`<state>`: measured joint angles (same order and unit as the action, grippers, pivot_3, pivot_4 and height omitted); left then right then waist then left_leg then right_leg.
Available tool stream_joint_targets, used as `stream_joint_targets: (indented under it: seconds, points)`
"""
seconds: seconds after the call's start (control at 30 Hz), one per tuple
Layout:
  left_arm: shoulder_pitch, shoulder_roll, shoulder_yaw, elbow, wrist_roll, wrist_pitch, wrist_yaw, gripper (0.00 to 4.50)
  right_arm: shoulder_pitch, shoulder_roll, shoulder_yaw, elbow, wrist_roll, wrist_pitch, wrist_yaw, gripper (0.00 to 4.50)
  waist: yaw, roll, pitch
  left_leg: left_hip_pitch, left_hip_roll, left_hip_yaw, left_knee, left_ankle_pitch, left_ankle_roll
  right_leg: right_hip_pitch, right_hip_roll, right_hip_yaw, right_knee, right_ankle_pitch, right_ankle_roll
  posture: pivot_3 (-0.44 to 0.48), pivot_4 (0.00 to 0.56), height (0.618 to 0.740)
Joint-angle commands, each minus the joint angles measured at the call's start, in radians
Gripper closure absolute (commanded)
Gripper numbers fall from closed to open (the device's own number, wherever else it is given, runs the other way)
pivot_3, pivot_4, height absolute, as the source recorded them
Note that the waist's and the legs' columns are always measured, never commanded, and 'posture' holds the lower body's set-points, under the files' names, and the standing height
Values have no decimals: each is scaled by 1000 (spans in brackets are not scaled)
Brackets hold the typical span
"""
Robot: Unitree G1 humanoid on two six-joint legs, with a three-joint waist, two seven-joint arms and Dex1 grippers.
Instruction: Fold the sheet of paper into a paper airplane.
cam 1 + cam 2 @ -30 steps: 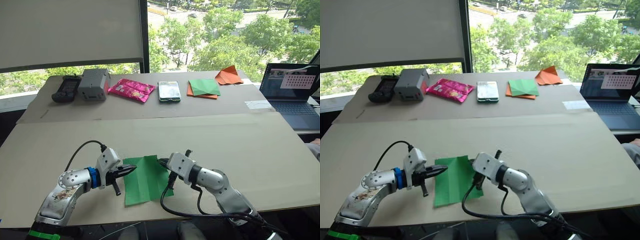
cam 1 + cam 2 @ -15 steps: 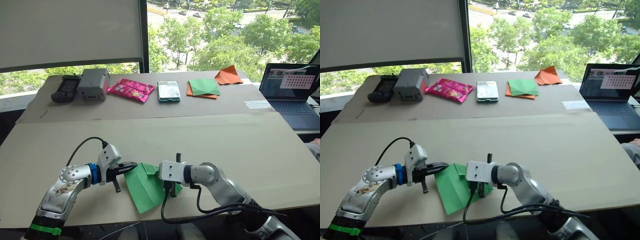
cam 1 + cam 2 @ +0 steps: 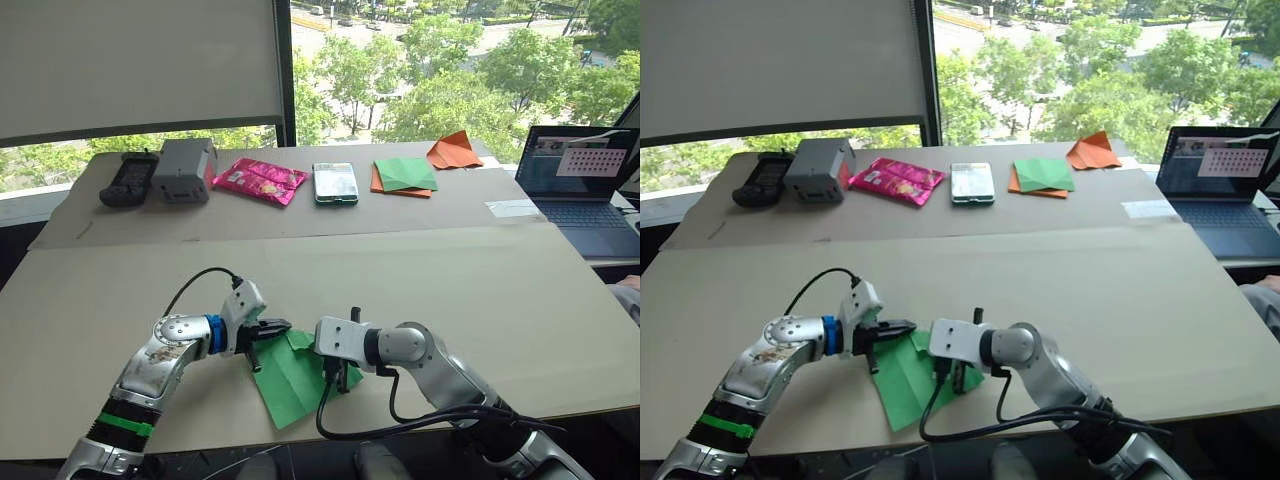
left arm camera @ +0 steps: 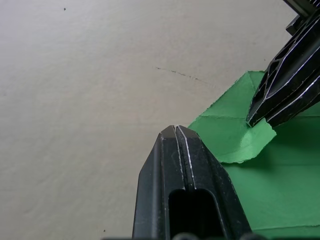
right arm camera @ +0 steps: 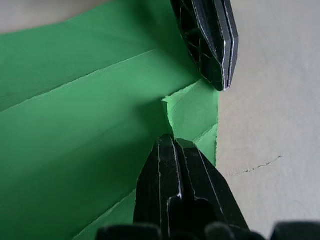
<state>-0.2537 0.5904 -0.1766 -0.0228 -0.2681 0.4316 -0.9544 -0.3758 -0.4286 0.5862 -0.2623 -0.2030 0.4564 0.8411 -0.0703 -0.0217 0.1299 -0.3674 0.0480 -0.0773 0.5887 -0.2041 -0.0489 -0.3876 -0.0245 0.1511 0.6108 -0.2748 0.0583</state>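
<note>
Green sheet: the sheet of paper (image 3: 295,375) lies creased on the cardboard tabletop (image 3: 480,290) near its front edge, one corner turned over into a small flap.
Folded flap: the turned corner is the sheet's far-right one; in the wrist views both sets of black fingertips meet at it.
Left gripper: the left gripper (image 3: 276,326) has its fingers closed together, tips at the sheet's flap edge; whether paper is caught between them cannot be told.
Right gripper: the right gripper (image 5: 172,150) points down at the sheet beside the flap, fingers pressed together; it appears to bear on the paper rather than hold it.
Stage, as judged: an early corner fold is being set; no paper airplane shape exists yet.
Risk one: the flap could spring open if either tip lifts before the crease is rubbed flat, as thin paper holds a soft fold poorly.
Risk two: the sheet could slide or rotate on the smooth cardboard under sideways pressure, skewing the fold.
Risk three: the two tips are very close and may collide or tear the corner.
Beyond the sheet: a phone (image 3: 336,183), pink packet (image 3: 262,180), grey box (image 3: 182,170), black handheld device (image 3: 124,179), green-and-orange paper stack (image 3: 405,177) and orange folded shape (image 3: 453,152) line the far edge.
Far right: a laptop (image 3: 585,185) is open.
</note>
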Motion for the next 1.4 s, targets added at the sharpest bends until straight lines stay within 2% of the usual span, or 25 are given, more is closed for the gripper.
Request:
stream_joint_targets:
  seconds: [0.03, 0.5, 0.67, 0.77, 0.9, 1.07, 1.1, 1.17, 1.4]
  points:
    - [-20, 0, -32, 29, 56, -49, 2, 4500, 4, 1, -11, 1, 1, 34, -2, 4479, 1, 0, 0, 0, 0, 0, 0, 0, 0, 0, 0, 0, 0, 0, 0, 0, 150, 740]
    - [-16, 8, -102, 100, 151, -107, -11, 4500, 15, -5, -27, -44, 5, 64, -13, 4479, 6, 4, -3, 0, 0, 0, 1, 0, 0, 1, 0, 0, 0, 0, 0, 0, 150, 740]
    - [-4, 15, -106, 112, 166, -122, -9, 4500, 12, 8, -62, -43, 37, 77, -27, 2884, 4, 4, -5, 0, 0, 0, 1, 0, 0, 1, 0, 0, 0, 0, 0, 0, 150, 740]
    - [-3, 11, -106, 116, 169, -124, -6, 4500, 4, 53, -139, -93, 133, 136, -17, 1872, 3, 4, -5, 0, 0, 0, 1, 0, 0, 1, 0, 0, 0, 0, 0, 0, 150, 740]
    - [-4, 4, -108, 116, 171, -128, -1, 4500, -41, 137, -247, -115, 257, 233, -32, 1872, 1, 5, -6, 0, 0, 0, 1, 0, 0, 1, 0, 0, 0, 0, 0, 0, 150, 740]
    - [-7, -2, -108, 121, 171, -131, 3, 4500, -70, 151, -222, -13, 241, 209, -69, 3488, 4, 5, -9, 0, 0, 0, 1, 0, 0, 1, 0, 0, 0, 0, 0, 0, 150, 740]
    - [-7, -2, -107, 120, 170, -131, 4, 4500, -70, 147, -207, -1, 236, 203, -68, 3931, 4, 5, -9, 0, 0, 0, 1, 0, 0, 1, 0, 0, 0, 0, 0, 0, 150, 740]
    - [-6, -3, -107, 118, 169, -131, 5, 4500, -72, 145, -187, 15, 231, 193, -69, 4481, 3, 5, -9, 0, 0, 0, 1, 0, 0, 1, 0, 0, 0, 0, 0, 0, 150, 740]
    - [-3, -14, -112, 111, 171, -130, 14, 4500, -75, 179, -131, 124, 217, 146, -100, 4481, 3, 6, -10, 0, 0, 0, 1, 0, 0, 1, 0, 0, 1, 0, 0, 0, 150, 740]
